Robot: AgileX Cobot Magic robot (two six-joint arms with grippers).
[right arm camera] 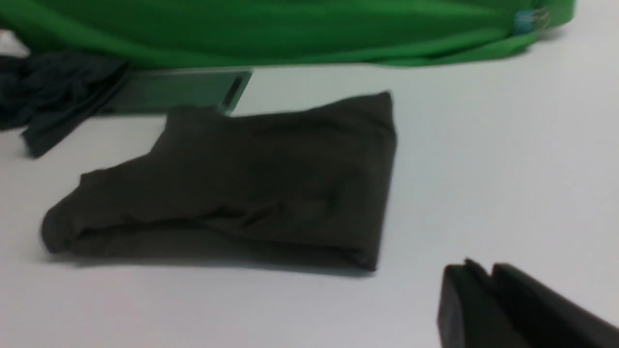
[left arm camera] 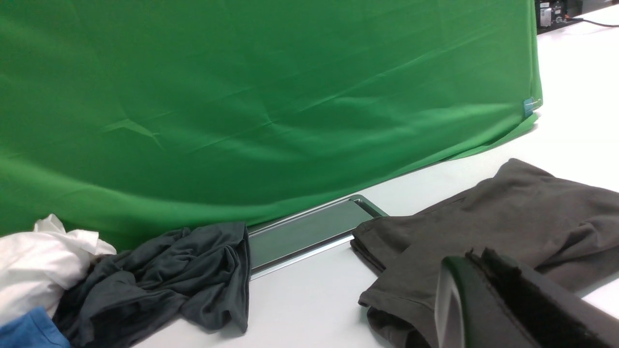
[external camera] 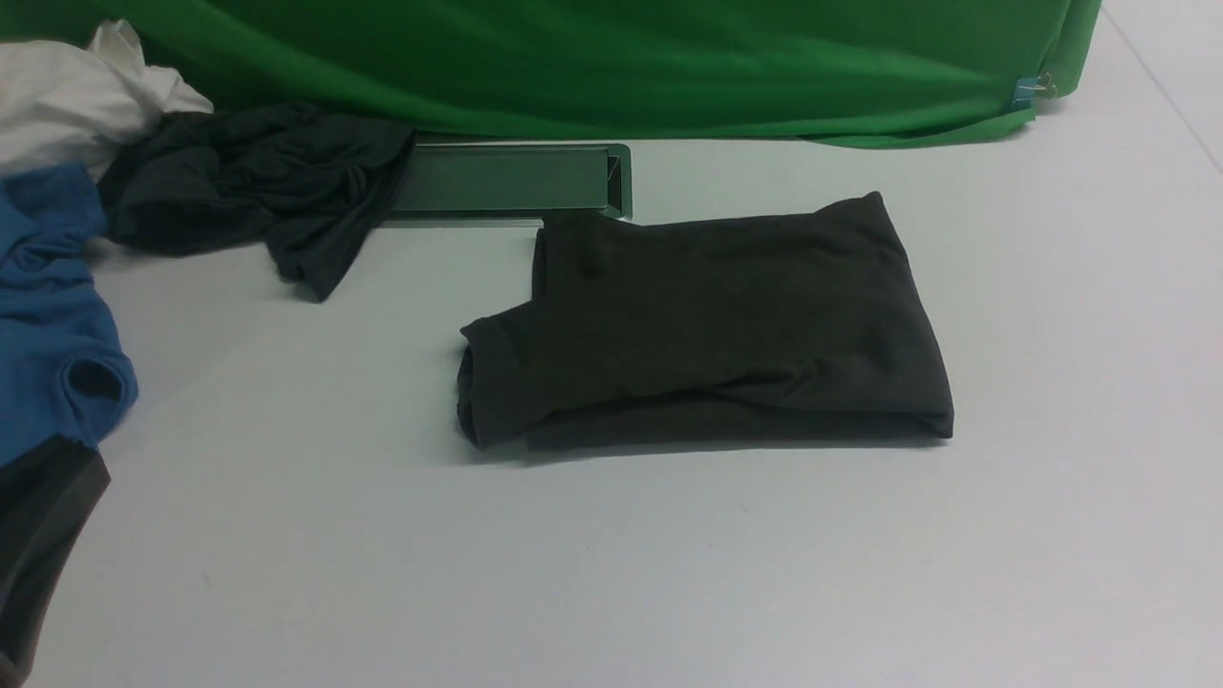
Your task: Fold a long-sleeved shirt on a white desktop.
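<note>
The long-sleeved shirt (external camera: 707, 325) lies folded into a dark brownish-black rectangle in the middle of the white desktop (external camera: 611, 573). A folded sleeve end bulges at its left side. My left gripper (left arm camera: 476, 253) is shut with nothing in it, and in the left wrist view it sits in front of the shirt (left arm camera: 508, 217). My right gripper (right arm camera: 476, 268) is also shut and empty, over bare table off the near right corner of the shirt (right arm camera: 251, 183). A dark part of my left arm (external camera: 43, 545) shows at the front view's lower left edge. The right arm is outside the front view.
At the back left lies a heap of clothes: a crumpled dark grey-green garment (external camera: 258, 182), a blue garment (external camera: 48, 315) and a white cloth (external camera: 67, 96). A shallow metal tray (external camera: 506, 180) sits behind the shirt, under the green cloth backdrop (external camera: 611, 67).
</note>
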